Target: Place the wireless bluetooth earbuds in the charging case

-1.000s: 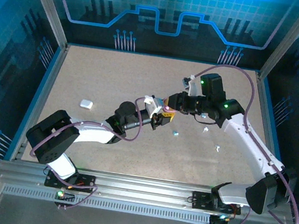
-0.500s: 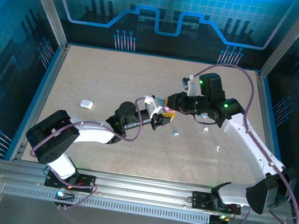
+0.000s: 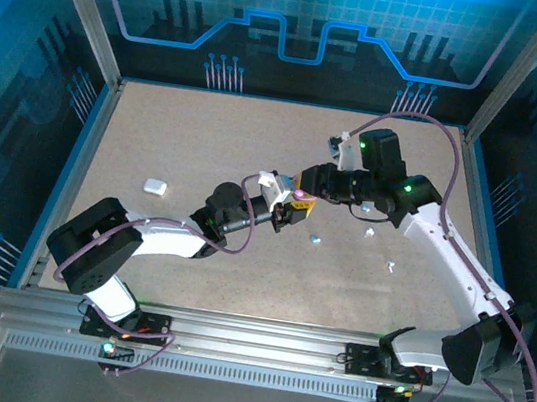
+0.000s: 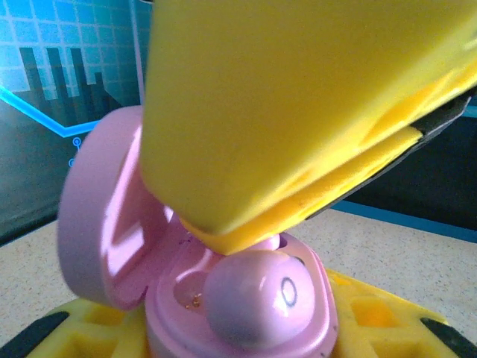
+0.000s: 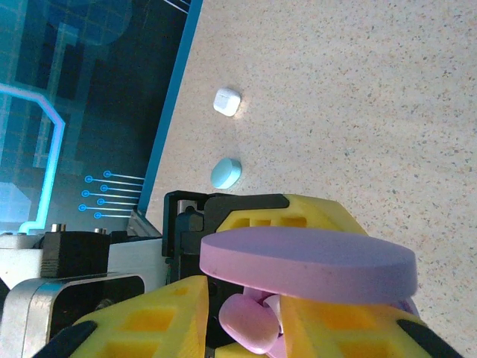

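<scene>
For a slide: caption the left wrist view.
Pink earbud resting in the open pink case, a yellow finger above it.

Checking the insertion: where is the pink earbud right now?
Left wrist view, low centre: the pink earbud rests in the open pink case, just beneath a yellow finger of the right pincer.

The left arm [image 3: 157,235] is stretching forward and rightward, the left gripper [image 3: 284,216] with jaws clamping a pink charging case [image 4: 97,224], while the right arm [image 3: 444,243] is folding leftward at the elbow, the right gripper [image 3: 304,184] meeting it tip to tip, jaws narrowly parted.
</scene>
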You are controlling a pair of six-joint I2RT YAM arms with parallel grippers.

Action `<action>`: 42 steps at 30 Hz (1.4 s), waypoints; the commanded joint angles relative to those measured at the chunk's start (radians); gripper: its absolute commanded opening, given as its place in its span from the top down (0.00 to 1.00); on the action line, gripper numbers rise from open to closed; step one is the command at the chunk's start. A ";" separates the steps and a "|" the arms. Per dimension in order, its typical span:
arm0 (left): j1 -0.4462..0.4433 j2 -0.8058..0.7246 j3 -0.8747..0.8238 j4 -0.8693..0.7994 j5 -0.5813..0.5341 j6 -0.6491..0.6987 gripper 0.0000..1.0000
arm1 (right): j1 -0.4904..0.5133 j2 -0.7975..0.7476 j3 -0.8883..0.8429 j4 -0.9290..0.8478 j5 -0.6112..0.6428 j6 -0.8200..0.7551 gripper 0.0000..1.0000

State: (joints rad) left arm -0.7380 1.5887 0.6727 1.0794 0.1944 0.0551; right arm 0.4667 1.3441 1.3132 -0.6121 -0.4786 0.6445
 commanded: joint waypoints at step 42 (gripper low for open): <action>-0.009 -0.044 0.017 0.042 0.012 0.012 0.70 | 0.032 0.034 0.144 -0.220 -0.008 -0.571 0.65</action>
State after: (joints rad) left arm -0.7380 1.5753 0.6727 1.0824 0.1951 0.0551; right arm 0.4767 1.3750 1.4197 -0.8074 -0.4641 0.0963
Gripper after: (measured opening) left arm 0.396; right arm 0.348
